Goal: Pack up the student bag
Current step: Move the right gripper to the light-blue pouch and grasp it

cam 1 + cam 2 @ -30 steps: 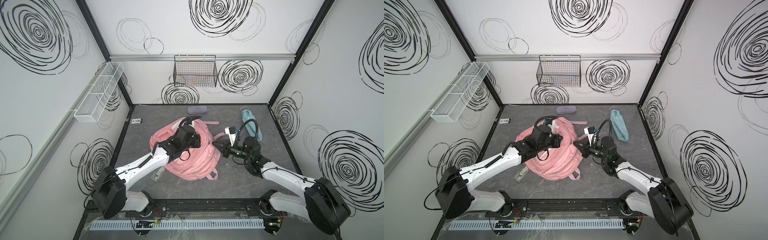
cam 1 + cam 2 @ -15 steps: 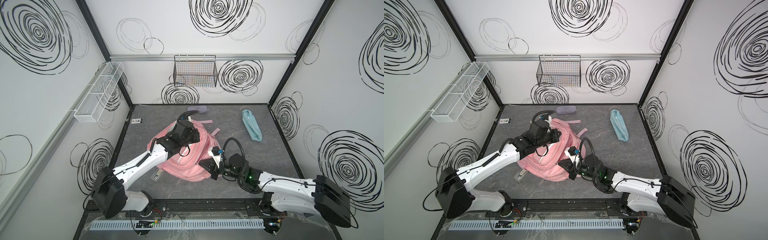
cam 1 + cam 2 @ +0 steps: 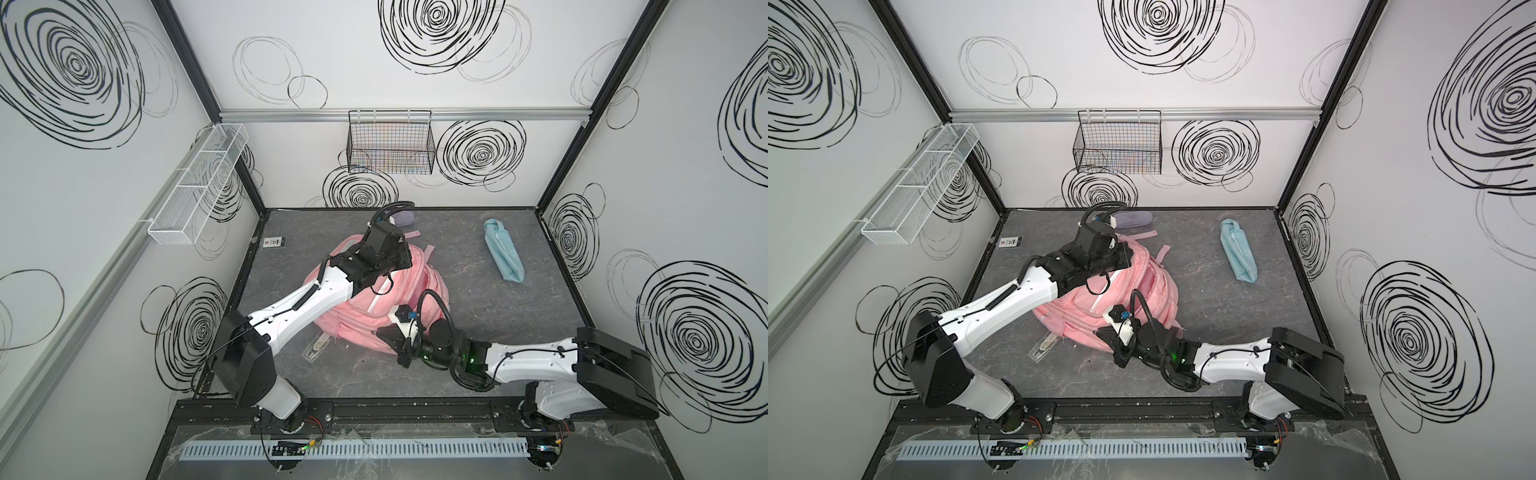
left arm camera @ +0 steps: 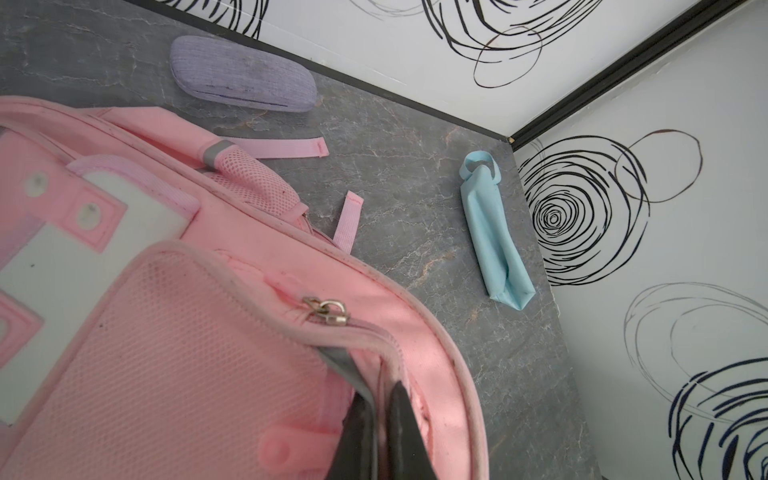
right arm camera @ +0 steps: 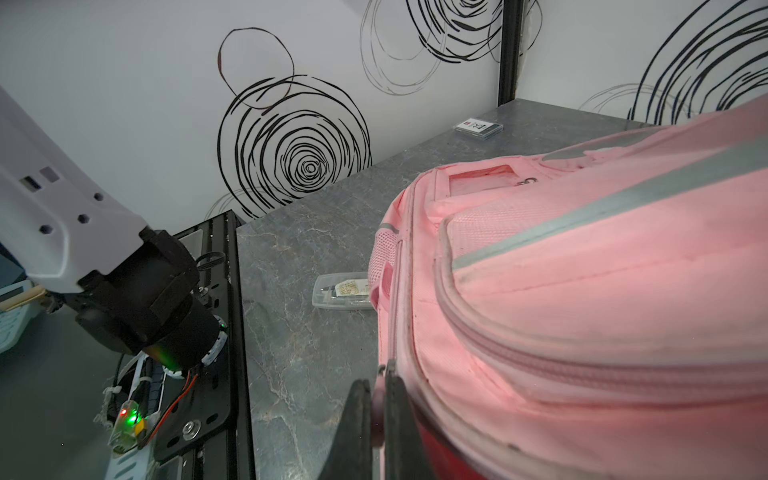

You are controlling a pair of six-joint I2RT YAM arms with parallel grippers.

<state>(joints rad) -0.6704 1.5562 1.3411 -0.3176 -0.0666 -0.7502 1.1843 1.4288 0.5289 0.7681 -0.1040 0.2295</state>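
Note:
The pink student bag (image 3: 411, 286) (image 3: 1150, 286) lies in the middle of the grey floor, its white stripe facing up. My left gripper (image 3: 407, 266) (image 4: 384, 390) is shut on the pink edge of the bag's opening (image 4: 390, 357), beside a metal zip slider (image 4: 328, 311). My right gripper (image 3: 379, 331) (image 3: 1100, 331) (image 5: 377, 384) is at the bag's near edge, shut on a small pink zip pull (image 5: 378, 399) of the student bag (image 5: 582, 291).
A light-blue pouch (image 3: 503, 253) (image 4: 494, 237) lies at the back right. A purple glasses case (image 4: 243, 75) lies by the back wall. A clear plastic case (image 3: 318, 347) (image 5: 340, 291) lies half under the bag's near left side. A small card box (image 3: 275, 242) sits back left.
My right gripper has moved from the bag's right side round to its near edge, staying shut. My left gripper has shifted a little toward the back wall, and the bag has come open along its right side.

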